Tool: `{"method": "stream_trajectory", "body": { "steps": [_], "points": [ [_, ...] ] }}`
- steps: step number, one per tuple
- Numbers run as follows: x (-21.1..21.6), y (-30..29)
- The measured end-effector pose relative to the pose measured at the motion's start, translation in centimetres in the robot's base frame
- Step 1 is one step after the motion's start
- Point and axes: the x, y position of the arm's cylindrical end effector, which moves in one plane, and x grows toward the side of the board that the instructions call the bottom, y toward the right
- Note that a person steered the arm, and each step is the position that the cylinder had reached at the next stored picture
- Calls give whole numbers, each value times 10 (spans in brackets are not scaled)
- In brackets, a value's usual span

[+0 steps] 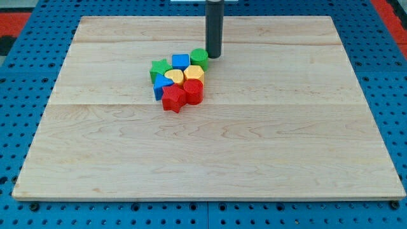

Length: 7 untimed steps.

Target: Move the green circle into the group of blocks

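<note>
The green circle point(199, 58) sits at the upper right of a tight cluster of blocks, touching the blue cube point(180, 62) and the yellow hexagon-like block point(194, 73). The cluster also holds a green star point(159, 69), a yellow heart-like block point(174, 77), a blue block point(161, 86), a red star point(173, 98) and a red round block point(193, 91). My tip point(213, 56) stands just to the right of the green circle, touching or almost touching it. The dark rod rises from there out of the view's top.
The wooden board point(254, 140) lies on a blue pegboard surface point(19, 76). The board's edges run near the view's bottom and sides.
</note>
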Motion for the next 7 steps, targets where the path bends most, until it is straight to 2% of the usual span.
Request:
{"method": "stream_trajectory", "body": {
  "steps": [5, 7],
  "points": [
    [16, -10],
    [25, 9]
  ]
}}
